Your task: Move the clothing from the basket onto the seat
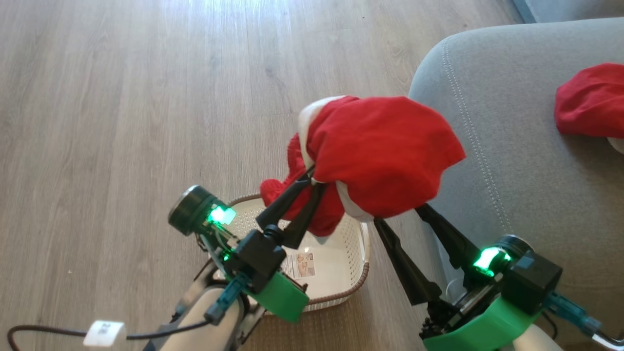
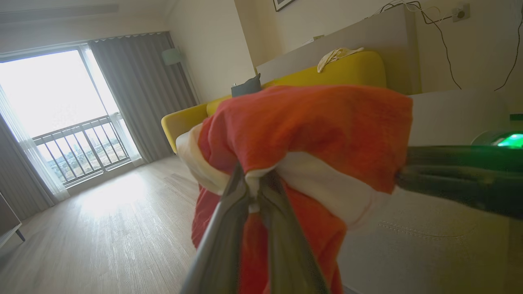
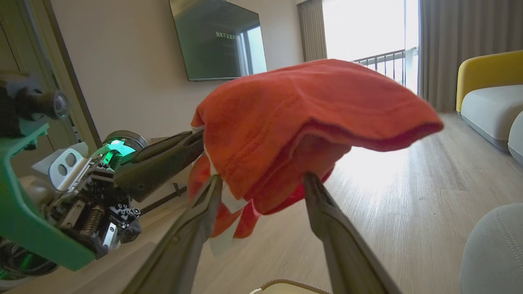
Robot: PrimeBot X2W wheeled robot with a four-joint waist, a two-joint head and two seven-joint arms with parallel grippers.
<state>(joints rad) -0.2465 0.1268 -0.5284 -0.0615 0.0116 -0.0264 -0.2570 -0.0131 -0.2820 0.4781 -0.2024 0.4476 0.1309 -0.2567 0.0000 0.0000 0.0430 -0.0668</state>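
Observation:
A red garment with a white band [image 1: 385, 151] hangs in the air above the cream basket [image 1: 336, 265], beside the grey seat [image 1: 512, 146]. My left gripper [image 1: 314, 181] is shut on its white-edged fold, also seen in the left wrist view [image 2: 253, 181]. My right gripper [image 1: 397, 214] is open, its fingertips tucked under the garment's lower edge; in the right wrist view [image 3: 261, 183] the fabric [image 3: 302, 110] droops between the spread fingers. A plain red garment [image 1: 590, 102] lies on the seat at the right. The basket holds just a paper label [image 1: 300, 265].
Wood floor [image 1: 146, 97] stretches to the left and ahead. A black cable [image 1: 48, 331] runs by my left forearm. A yellow sofa [image 2: 351, 69] stands beyond the seat, and a wall screen [image 3: 216, 41] hangs behind the left arm.

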